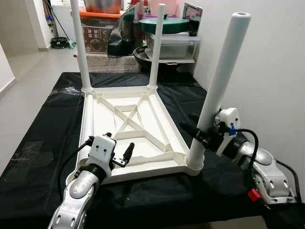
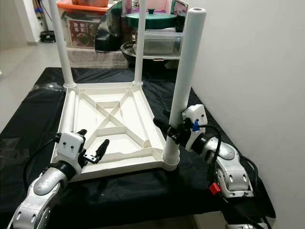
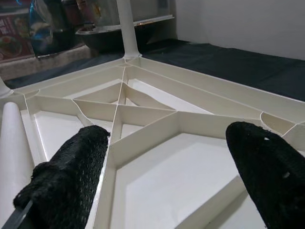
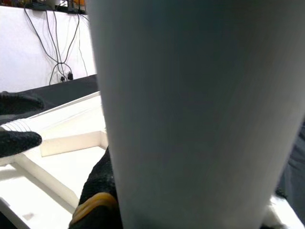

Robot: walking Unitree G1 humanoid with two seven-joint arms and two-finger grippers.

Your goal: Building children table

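Black cloth [image 1: 43, 143] covers the work surface at the frame's centre, where the white tabletop [image 1: 138, 136] lies upside down with two legs [image 1: 81, 45] upright at its far corners. At lower right, the right gripper [image 1: 200, 133] clamps a third leg [image 1: 217, 88] standing in the near-right corner socket. At lower left, the left gripper [image 1: 119, 150] hovers with fingers spread over the tabletop's near edge, beside a fourth leg [image 3: 12, 148] lying flat.

Your left gripper [image 1: 120, 153] sits at 7 o'clock, its 2 fingers [image 3: 66, 183] spread apart and empty. Your right gripper [image 1: 199, 133] at 4 o'clock has its fingers clamped around the table leg [image 1: 220, 81].
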